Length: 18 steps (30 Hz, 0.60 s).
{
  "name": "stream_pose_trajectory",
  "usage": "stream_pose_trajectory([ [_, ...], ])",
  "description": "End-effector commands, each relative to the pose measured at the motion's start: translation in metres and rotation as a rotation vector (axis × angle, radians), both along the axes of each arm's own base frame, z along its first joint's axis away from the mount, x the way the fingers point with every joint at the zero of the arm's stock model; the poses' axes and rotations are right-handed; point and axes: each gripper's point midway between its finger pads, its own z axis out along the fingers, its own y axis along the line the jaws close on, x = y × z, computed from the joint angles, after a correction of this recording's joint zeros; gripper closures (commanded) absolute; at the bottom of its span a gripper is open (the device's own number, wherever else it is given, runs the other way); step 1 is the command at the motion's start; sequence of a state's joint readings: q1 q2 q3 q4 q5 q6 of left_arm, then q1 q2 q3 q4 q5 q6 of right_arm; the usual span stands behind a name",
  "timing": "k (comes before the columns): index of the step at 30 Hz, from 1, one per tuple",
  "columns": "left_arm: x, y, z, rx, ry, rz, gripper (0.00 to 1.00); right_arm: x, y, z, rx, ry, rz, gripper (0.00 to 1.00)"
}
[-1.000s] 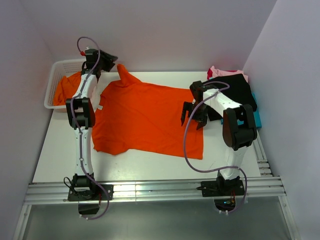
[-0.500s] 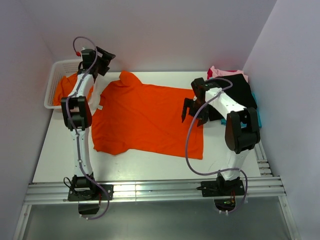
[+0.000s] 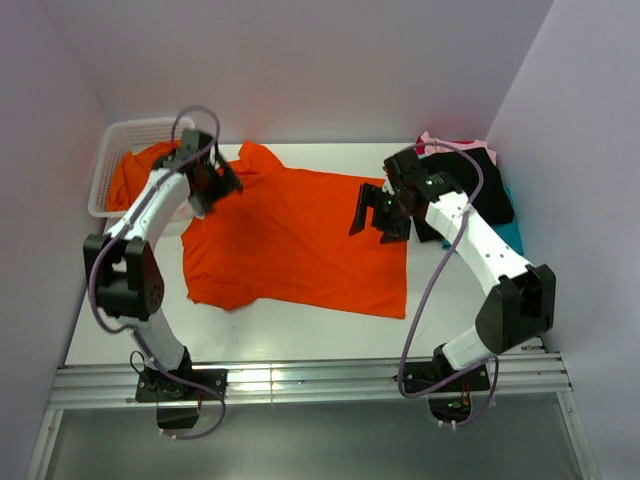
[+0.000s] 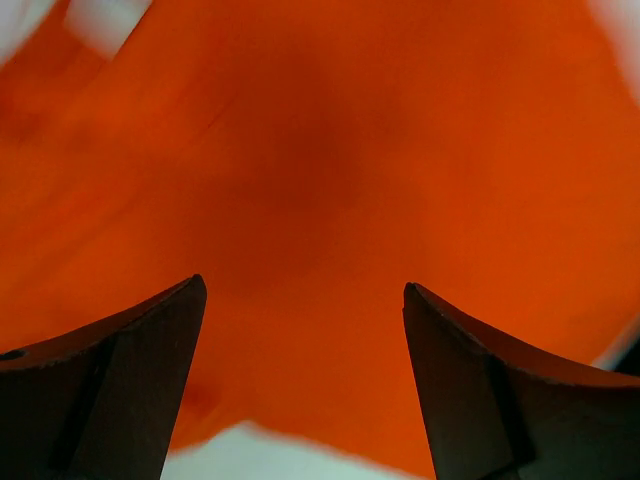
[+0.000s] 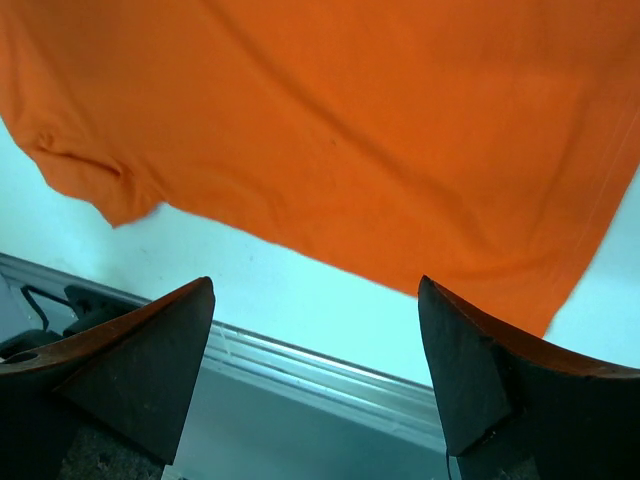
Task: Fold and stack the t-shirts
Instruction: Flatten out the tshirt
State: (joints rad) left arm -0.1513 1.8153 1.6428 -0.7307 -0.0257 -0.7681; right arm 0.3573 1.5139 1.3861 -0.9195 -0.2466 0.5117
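Across the middle of the table [image 3: 250, 335] an orange t-shirt [image 3: 300, 240] lay spread flat. The left gripper [image 3: 220, 187] hung over its far-left shoulder and the right gripper [image 3: 376, 220] over its right edge, both with jaws wide apart and empty. Piled t-shirts [image 3: 480, 185] in black, pink and teal sat far right; a second orange t-shirt [image 3: 130, 178] lay in the basket [image 3: 108, 140].

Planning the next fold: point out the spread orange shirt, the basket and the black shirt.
Orange shirt [image 3: 300, 240], overhead view, middle of its body.
Basket [image 3: 101, 175], overhead view, left rim.
Black shirt [image 3: 495, 195], overhead view, exposed top face.
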Motion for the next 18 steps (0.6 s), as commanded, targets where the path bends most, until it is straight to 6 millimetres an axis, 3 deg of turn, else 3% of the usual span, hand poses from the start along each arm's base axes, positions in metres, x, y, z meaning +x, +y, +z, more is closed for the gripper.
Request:
stream_pose_trajectory([
  [1, -0.121, 0.041, -0.033, 0.112, 0.265, 0.109, 0.14, -0.025, 0.004, -0.007, 0.039, 0.030, 0.002, 0.11],
  [2, -0.139, 0.043, -0.035, 0.108, 0.283, 0.129, 0.14, -0.031, 0.005, -0.008, 0.040, 0.031, 0.008, 0.11],
  [3, -0.166, 0.045, -0.052, 0.105, 0.342, 0.142, 0.14, -0.037, 0.004, -0.006, 0.044, 0.018, 0.012, 0.11],
  [5, -0.193, 0.046, -0.050, 0.073, 0.331, 0.182, 0.15, -0.049, 0.002, -0.013, 0.039, 0.035, 0.020, 0.11],
  [6, -0.214, 0.045, -0.067, 0.058, 0.385, 0.185, 0.15, -0.054, 0.001, -0.010, 0.049, 0.021, 0.023, 0.11],
  [9, -0.239, 0.041, -0.074, 0.007, 0.383, 0.226, 0.17, -0.066, -0.004, -0.013, 0.047, 0.015, 0.032, 0.11],
  [14, -0.263, 0.040, -0.082, -0.019, 0.393, 0.261, 0.19, -0.079, -0.012, -0.021, 0.020, 0.026, 0.053, 0.11],
  [18, -0.284, 0.028, -0.110, -0.081, 0.421, 0.266, 0.23, -0.083, -0.015, -0.020, 0.015, 0.014, 0.064, 0.10],
])
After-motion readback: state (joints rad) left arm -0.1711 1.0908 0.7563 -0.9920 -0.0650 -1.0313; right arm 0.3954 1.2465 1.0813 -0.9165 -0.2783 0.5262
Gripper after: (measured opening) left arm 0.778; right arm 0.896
